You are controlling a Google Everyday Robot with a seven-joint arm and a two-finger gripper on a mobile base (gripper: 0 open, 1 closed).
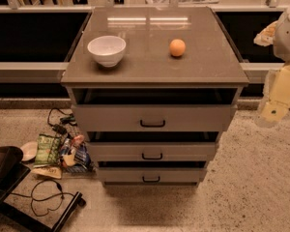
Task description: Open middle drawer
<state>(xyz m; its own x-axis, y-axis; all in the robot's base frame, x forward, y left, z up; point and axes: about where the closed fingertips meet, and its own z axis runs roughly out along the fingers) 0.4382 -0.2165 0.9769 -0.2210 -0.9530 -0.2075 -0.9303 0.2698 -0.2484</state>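
Note:
A grey cabinet (154,62) stands in the middle of the camera view with three stacked drawers. The middle drawer (152,151) has a low grey front with a small black bar handle (152,156) at its centre and a dark gap above it. The taller top drawer (152,118) is above it and the narrowest drawer (151,176) is below. My gripper (275,108) is at the far right edge of the view, off to the right of the cabinet and well apart from the middle drawer's handle.
A white bowl (107,50) and an orange ball (177,48) sit on the cabinet top. Snack bags (63,151), a white plate (28,150) and black cables (46,197) lie on the floor at the left, beside a black base (5,173). Speckled floor lies in front.

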